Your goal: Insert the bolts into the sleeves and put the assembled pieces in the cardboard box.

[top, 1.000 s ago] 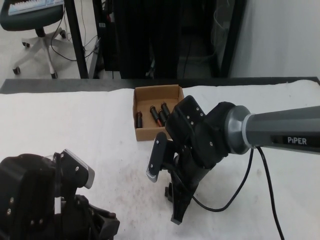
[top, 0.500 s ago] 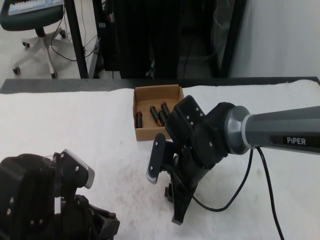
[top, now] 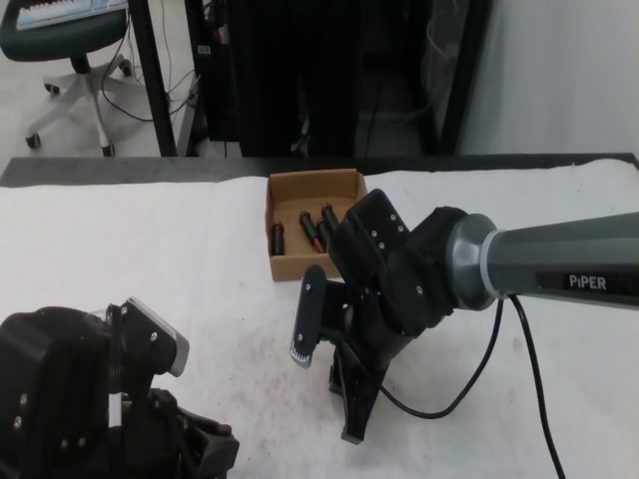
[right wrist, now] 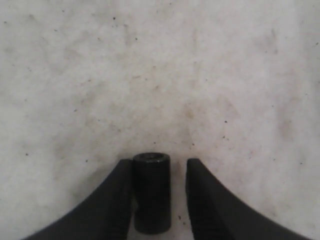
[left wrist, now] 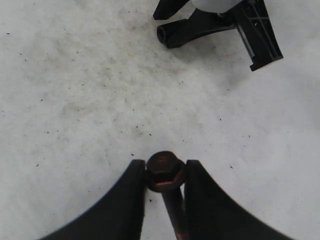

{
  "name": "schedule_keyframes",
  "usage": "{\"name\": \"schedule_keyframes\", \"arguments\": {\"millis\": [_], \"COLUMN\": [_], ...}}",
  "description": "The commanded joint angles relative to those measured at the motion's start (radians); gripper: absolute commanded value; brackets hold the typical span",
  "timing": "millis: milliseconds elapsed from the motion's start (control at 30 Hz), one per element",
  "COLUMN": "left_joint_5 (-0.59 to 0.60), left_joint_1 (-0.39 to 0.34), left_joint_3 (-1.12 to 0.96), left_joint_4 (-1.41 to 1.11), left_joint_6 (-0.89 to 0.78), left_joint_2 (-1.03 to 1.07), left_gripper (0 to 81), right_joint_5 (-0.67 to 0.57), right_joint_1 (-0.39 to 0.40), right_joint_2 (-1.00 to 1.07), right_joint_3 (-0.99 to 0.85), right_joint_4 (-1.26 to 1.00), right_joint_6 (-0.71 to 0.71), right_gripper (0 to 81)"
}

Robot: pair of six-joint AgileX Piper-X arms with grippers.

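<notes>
Left gripper (left wrist: pixel 165 167) clamped on a bolt (left wrist: pixel 165 174), right gripper (right wrist: pixel 159 165) spread around a sleeve (right wrist: pixel 151 195) at the middle of the worktop (top: pixel 150 259), likely to join them; cardboard box (top: pixel 312 188) near its far edge.

the right gripper (right wrist: pixel 160 162) hangs just over the white bench cover (right wrist: pixel 165 70), which is stained and flecked with dark specks. a black sleeve (right wrist: pixel 151 192) sits between its two dark fingers (right wrist: pixel 112 205), hollow end facing away from the wrist. it touches one finger; a gap separates it from the other.
</notes>
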Motion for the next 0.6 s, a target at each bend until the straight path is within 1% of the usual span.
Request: {"name": "schedule_keyframes", "arguments": {"millis": [0,67,133,200,267,367,567], "left_joint_5": [0.003,0.003,0.003,0.003,0.003,0.003,0.003], "left_joint_1": [0.003,0.003,0.003,0.003,0.003,0.003,0.003], "left_joint_3": [-0.010,-0.010,-0.010,-0.010,-0.010,-0.010,-0.010], "left_joint_4": [-0.003,-0.003,-0.003,-0.003,-0.002,0.003,0.010], "left_joint_6": [0.001,0.001,0.001,0.001,0.001,0.001,0.001], "left_joint_2": [-0.001,-0.001,-0.001,-0.001,-0.001,-0.001,-0.001], "left_gripper": [0.3,0.3,0.3,0.3,0.3,0.3,0.3], "right_joint_5": [-0.007,0.003,0.015,0.023,0.023,0.028,0.028], "right_joint_1": [0.000,0.000,0.000,0.000,0.000,0.000,0.000], "right_joint_2": [0.010,0.010,0.010,0.010,0.010,0.010,0.010], "right_joint_3": [-0.001,-0.001,-0.001,-0.001,0.001,0.001,0.001], "right_joint_4": [-0.011,-0.003,0.013,0.033,0.035,0.035,0.048], "right_joint_6": [-0.009,-0.009,-0.009,-0.009,-0.009,-0.009,-0.009], "right_gripper": [33.1,31.1,26.0,18.2,13.5,13.5,21.1]}}
